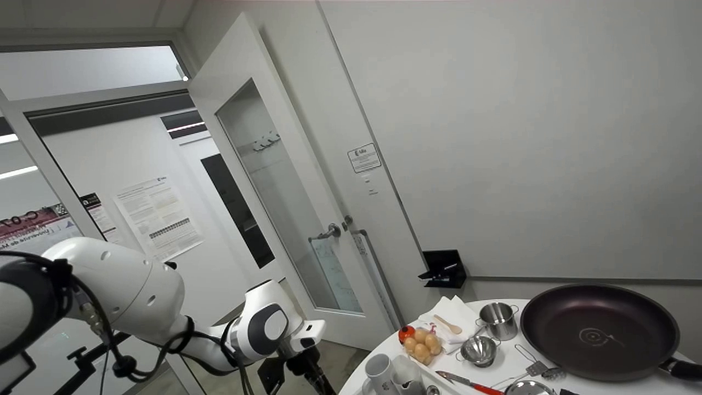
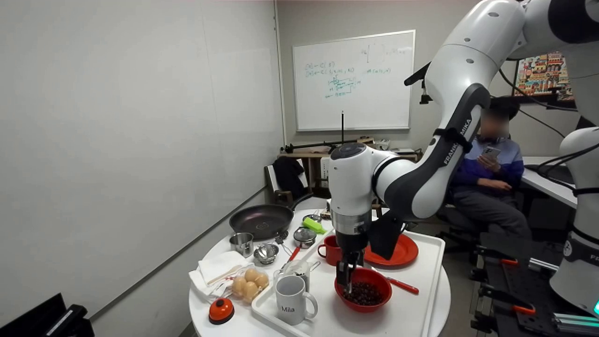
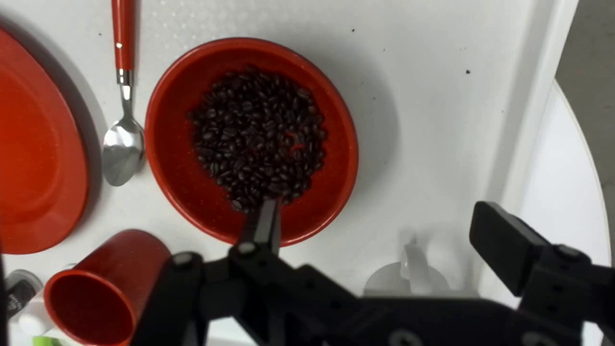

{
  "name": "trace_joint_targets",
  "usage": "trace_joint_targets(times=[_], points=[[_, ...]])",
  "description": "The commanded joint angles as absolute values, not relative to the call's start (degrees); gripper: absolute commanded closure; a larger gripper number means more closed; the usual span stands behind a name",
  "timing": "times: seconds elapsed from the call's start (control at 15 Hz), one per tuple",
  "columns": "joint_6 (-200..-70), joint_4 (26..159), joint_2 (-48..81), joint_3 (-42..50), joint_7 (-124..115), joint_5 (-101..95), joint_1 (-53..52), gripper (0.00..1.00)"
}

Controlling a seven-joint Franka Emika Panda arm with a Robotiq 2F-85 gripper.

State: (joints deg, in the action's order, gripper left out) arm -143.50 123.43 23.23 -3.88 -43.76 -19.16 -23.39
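Note:
My gripper (image 3: 377,206) stands open in the wrist view with nothing between its fingers. One fingertip (image 3: 265,226) overlaps the near side of a red bowl (image 3: 338,158) of dark coffee beans (image 3: 259,129); whether it touches rim or beans I cannot tell. The other finger (image 3: 504,245) is over the white tray (image 3: 423,120). A grey mug (image 3: 387,281) shows partly between the jaws, lower down. In an exterior view the gripper (image 2: 345,276) points down at the side of the bowl (image 2: 360,307). A spoon (image 3: 124,144) with a red handle lies beside the bowl.
On the tray are a red plate (image 2: 405,250), a red mug (image 2: 331,250) and the upright grey mug (image 2: 290,299). Around it on the round table are eggs (image 2: 250,283), a large pan (image 2: 262,221), metal pots (image 2: 242,244) and a red-orange service bell (image 2: 221,311). A person (image 2: 491,164) sits behind.

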Motion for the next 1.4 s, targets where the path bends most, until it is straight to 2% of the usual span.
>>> trace_joint_targets(times=[0.0,0.33,0.73,1.33], points=[[-147.29,129.68,15.26,-2.09,-46.41,-16.37,-20.4,0.0],[-145.26,129.96,10.15,-1.61,-48.07,-8.58,-14.73,0.0],[-145.46,127.51,13.83,-1.62,-50.94,-10.55,-15.01,0.0],[-155.76,126.79,16.74,-1.8,-66.9,0.52,-14.35,0.0]])
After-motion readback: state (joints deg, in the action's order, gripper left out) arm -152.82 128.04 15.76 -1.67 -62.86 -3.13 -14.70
